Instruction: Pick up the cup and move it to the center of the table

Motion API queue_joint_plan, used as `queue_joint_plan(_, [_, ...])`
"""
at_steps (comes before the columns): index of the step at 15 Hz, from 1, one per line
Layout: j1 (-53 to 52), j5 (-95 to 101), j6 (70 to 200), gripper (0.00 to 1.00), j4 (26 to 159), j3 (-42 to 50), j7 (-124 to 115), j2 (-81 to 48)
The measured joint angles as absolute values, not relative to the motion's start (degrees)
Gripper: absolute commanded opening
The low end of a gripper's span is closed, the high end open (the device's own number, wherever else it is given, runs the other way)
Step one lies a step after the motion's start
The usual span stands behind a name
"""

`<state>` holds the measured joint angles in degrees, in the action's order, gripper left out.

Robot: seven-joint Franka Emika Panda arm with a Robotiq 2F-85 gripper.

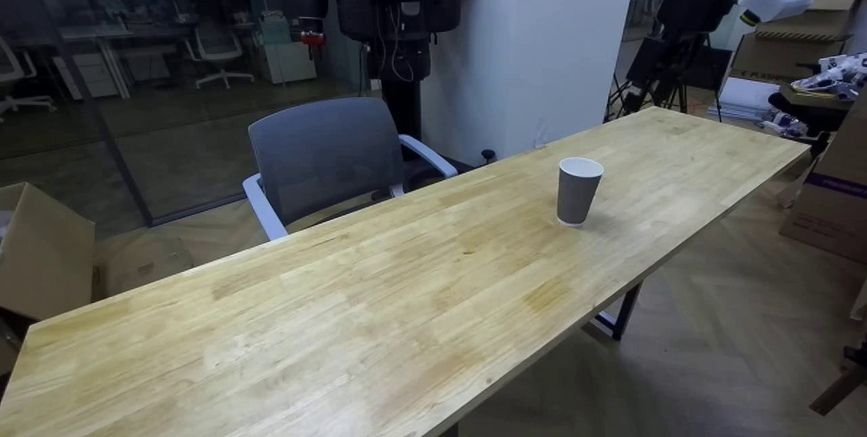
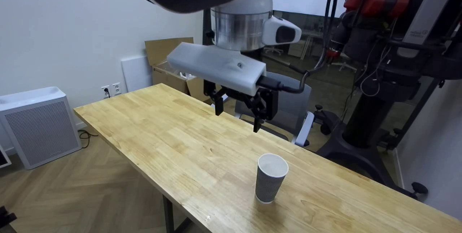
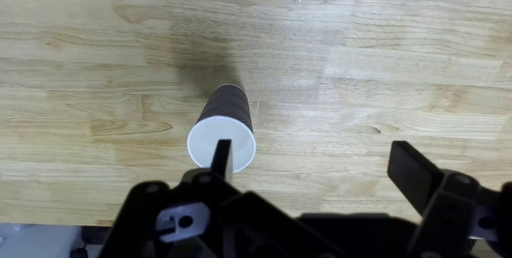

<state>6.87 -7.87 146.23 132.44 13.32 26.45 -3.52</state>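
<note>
The cup (image 1: 577, 194) stands upright on the wooden table (image 1: 379, 301), right of the middle of the planks in view. It has a dark ribbed sleeve and a white rim. The cup also shows in an exterior view (image 2: 269, 186) and in the wrist view (image 3: 226, 104), left of the finger gap. My gripper (image 2: 238, 116) is open, empty and well above the tabletop. In the wrist view the gripper (image 3: 314, 156) has its left finger overlapping the cup's mouth in the picture, apart from it. The gripper (image 1: 637, 95) shows dark at the upper right of an exterior view.
A grey chair (image 1: 325, 152) stands against the table's far long edge, with a red and black robot (image 2: 379, 45) behind it. An open cardboard box (image 2: 173, 77) stands beyond the table's left end. A white air purifier (image 2: 41, 128) stands on the floor.
</note>
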Motion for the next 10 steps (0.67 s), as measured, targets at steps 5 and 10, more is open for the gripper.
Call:
queue_joint_plan(5, [10.4, -7.9, 140.7, 1.00, 124.0, 12.9, 26.8, -10.7])
queue_joint_plan(10, [12.9, -7.0, 136.9, 1.00, 114.0, 10.9, 27.0, -20.7])
